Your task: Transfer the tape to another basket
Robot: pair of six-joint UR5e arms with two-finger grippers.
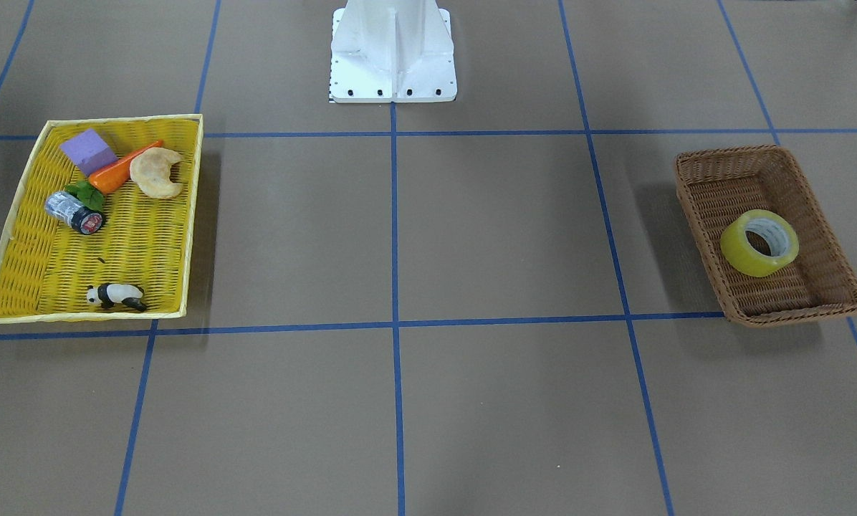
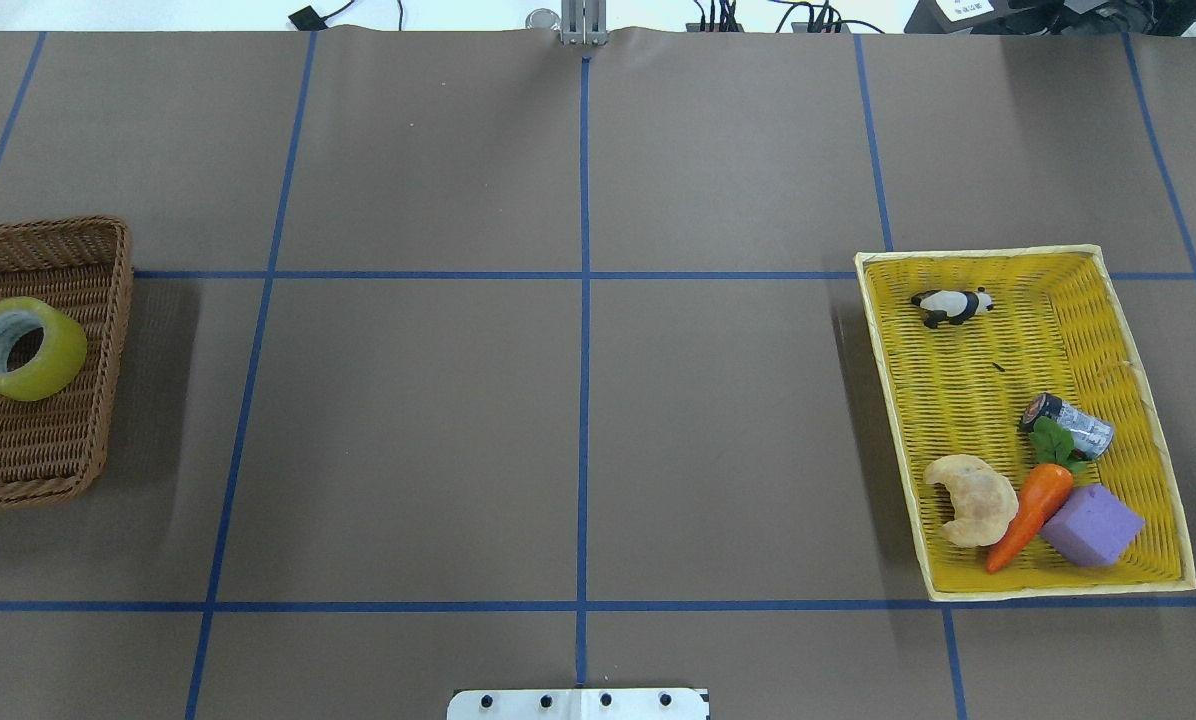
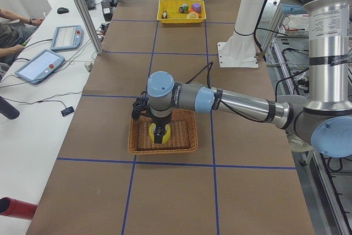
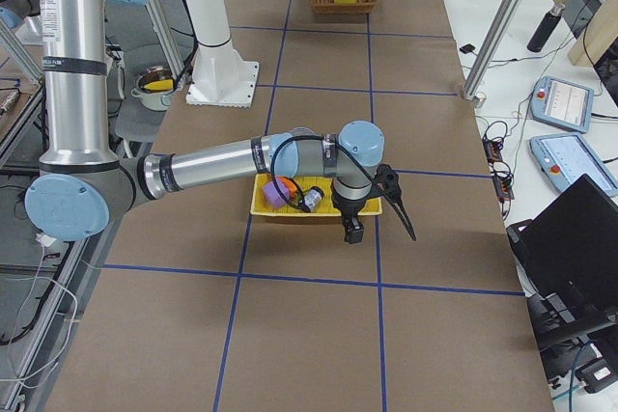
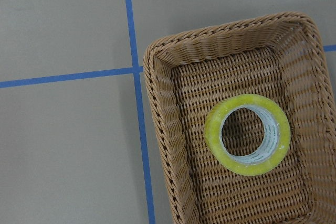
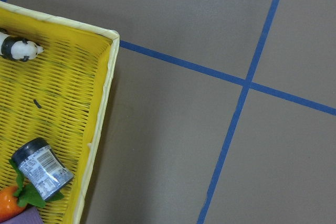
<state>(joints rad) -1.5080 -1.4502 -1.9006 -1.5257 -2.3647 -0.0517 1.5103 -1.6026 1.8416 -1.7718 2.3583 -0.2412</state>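
1. Your left arm reaches out low and near level over the table, with the wrist bent down. The left gripper points straight down over the basket.
2. The left gripper shows only in the left side view, so you can't tell whether it is spread or closed. There it overlaps the tape, but it is well above it, not touching.
3. Your right arm has the same pose: forearm level, wrist down. The right gripper hangs just outside the outer side edge of the yellow tray, away from the table's middle. It also shows only from the side, so its state can't be told.
4. The tape sits inside the basket, lying flat on its floor. It is a wide ring of glossy translucent yellow film with a white printed core.
5. The basket is rectangular, in brown woven wicker, with sloping sides and a braided rim.
6. The yellow tray is well apart, at the other end of the table. It is shallow, with a bright open weave and a pale rim.
7. In the tray:
   - a purple block touching an orange carrot with green leaves
   - a tan croissant just beside the carrot
   - a small silver can lying on its side at the leaves
   - a panda figure apart, near a corner
8. The table is matte brown with blue grid lines.
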